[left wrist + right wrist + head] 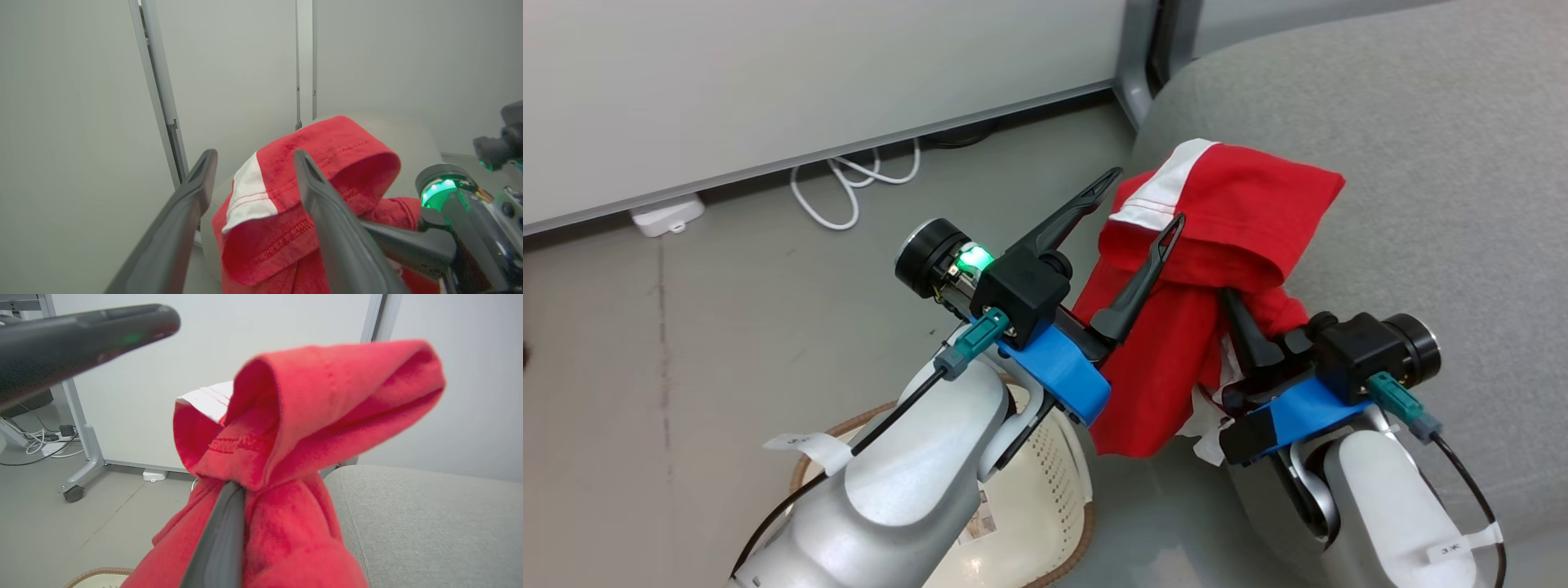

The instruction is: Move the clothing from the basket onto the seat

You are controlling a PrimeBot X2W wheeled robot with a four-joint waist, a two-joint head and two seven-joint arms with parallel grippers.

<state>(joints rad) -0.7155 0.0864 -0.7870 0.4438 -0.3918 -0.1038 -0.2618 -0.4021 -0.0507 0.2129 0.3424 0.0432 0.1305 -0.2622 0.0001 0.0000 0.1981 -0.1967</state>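
The clothing point(1233, 212), bright red with a white panel, hangs bunched from my right gripper point(1232, 298), which is shut on it; the fabric drapes over the fingertips and hides them. In the right wrist view the clothing point(310, 416) folds over my right gripper point(235, 486). My left gripper point(1145, 198) stands open just left of the clothing, gripping nothing. From the left wrist, the clothing point(327, 151) lies just beyond my open left gripper point(254, 157). The basket point(1054, 482) sits below my left arm. The grey seat point(1421, 147) lies behind and right of the clothing.
A white cable point(849, 184) and a white power strip point(666, 216) lie on the grey floor by a white partition wall point(809, 73). The partition's metal leg with a caster point(73, 493) stands near the seat's end. The basket's rim point(98, 573) is below and to the left of the garment.
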